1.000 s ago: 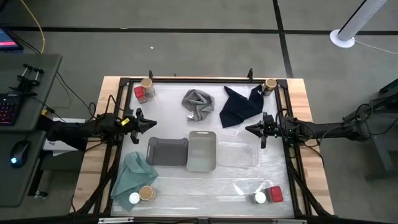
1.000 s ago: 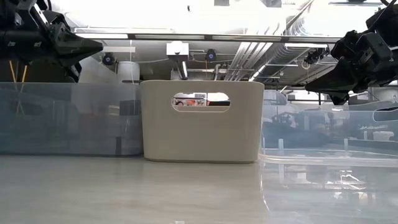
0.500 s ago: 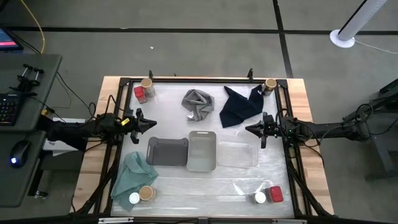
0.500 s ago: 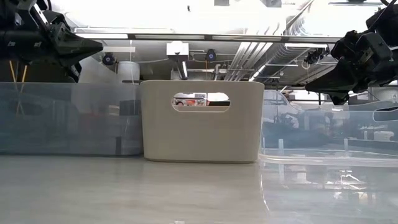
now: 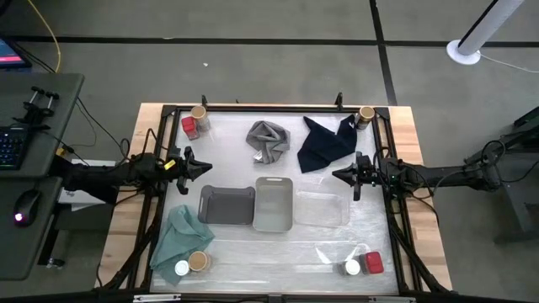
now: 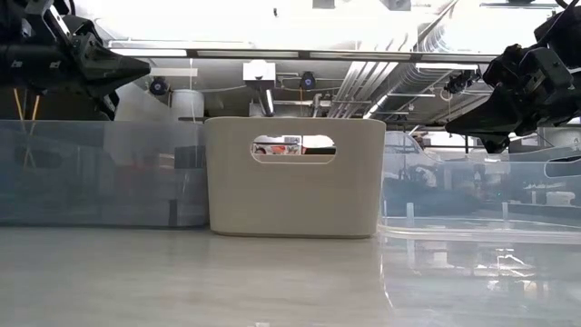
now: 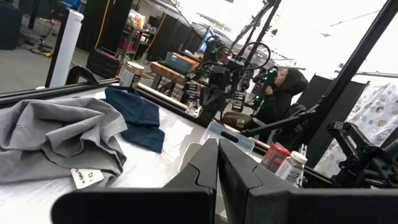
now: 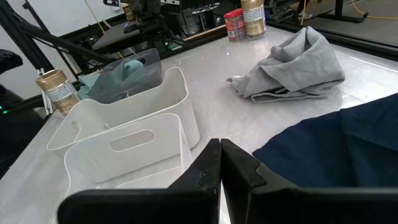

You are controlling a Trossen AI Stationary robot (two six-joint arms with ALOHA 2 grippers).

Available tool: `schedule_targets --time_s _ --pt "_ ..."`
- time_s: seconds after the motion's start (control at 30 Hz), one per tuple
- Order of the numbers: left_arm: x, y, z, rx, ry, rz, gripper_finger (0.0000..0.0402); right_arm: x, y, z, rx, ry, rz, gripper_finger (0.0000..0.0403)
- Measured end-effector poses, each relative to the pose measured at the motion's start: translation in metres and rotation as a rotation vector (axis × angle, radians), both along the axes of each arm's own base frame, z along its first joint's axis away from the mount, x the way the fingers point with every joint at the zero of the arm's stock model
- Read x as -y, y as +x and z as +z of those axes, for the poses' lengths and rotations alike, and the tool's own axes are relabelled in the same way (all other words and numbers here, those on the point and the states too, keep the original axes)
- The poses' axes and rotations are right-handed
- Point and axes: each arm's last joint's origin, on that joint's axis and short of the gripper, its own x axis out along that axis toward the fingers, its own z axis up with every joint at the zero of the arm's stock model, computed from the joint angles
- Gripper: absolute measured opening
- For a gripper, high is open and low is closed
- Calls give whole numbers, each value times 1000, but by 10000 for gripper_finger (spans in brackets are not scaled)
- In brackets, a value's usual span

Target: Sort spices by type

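Observation:
Several small spice jars stand at the table's corners. At the far left corner are a tan-topped jar (image 5: 200, 112) and a red jar (image 5: 190, 127); at the far right corner, another tan-topped jar (image 5: 366, 113). Near left stand a white-topped jar (image 5: 182, 268) and a tan-topped jar (image 5: 199, 261), beside the teal cloth. Near right stand a white-topped jar (image 5: 352, 268) and a red jar (image 5: 373, 263). My left gripper (image 5: 206, 167) hangs shut over the table's left side, above the dark tray. My right gripper (image 5: 337, 174) hangs shut over the right side. Both are off the table and touch nothing.
Three trays sit side by side mid-table: dark grey (image 5: 227, 204), light grey (image 5: 274, 203) and clear (image 5: 321, 209). A grey cloth (image 5: 268, 140) and a navy cloth (image 5: 324, 143) lie beyond them, a teal cloth (image 5: 178, 231) near left. A person (image 7: 283, 87) sits beyond the table.

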Motion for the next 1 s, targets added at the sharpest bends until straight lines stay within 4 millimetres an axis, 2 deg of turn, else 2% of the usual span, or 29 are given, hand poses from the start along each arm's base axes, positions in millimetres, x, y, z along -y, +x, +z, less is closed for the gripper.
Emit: schedule_targets --time_s 0.73,0.87,1.0 --pt "0 0 0 4 0 0 0 0 0 0 0 0 0 1" --pt "0 0 2 26 -5 0 0 0 0 0 -1 0 0 1" --pt "0 -1 10 120 -80 -7 0 0 0 0 0 0 0 1"
